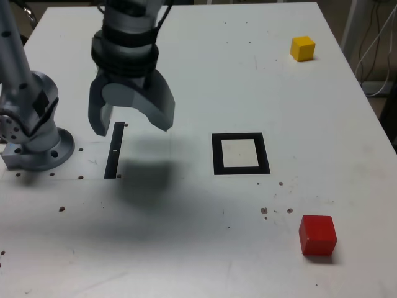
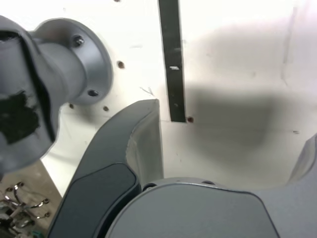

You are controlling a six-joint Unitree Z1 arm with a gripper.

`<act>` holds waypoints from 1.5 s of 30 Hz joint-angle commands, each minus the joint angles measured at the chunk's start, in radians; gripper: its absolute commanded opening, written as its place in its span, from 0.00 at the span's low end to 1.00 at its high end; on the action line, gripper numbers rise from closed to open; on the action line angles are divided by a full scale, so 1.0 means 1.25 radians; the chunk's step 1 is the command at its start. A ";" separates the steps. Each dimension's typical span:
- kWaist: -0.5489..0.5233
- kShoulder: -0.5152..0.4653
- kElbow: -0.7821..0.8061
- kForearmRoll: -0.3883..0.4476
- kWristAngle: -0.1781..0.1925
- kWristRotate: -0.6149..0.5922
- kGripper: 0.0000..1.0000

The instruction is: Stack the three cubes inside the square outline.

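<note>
My gripper [image 1: 131, 129] hangs open above the table toward the exterior view's left, with nothing between its grey fingers [image 1: 160, 112]. The square outline [image 1: 240, 169], a thick black frame with a pale centre, lies flat to its right in that view and holds nothing. Two cubes show. A yellow cube [image 1: 303, 48] sits at the far right, well behind the outline. A red cube [image 1: 317, 234] rests near the front right. In the wrist view the open gripper [image 2: 228, 144] looks down on the table in its own shadow; no cube or outline shows there.
A thin black strip [image 1: 115, 150] [image 2: 171, 59] lies on the table just below the gripper. The arm's grey base [image 1: 37, 146] [image 2: 74, 59] stands at the exterior view's left edge. The table's right edge [image 1: 372, 118] drops off beyond the yellow cube.
</note>
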 commanded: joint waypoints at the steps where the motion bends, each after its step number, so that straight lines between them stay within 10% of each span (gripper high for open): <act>1: -0.024 0.037 -0.065 0.043 -0.001 -0.017 0.99; 45: -0.190 0.563 -0.913 0.233 -0.047 -0.169 1.00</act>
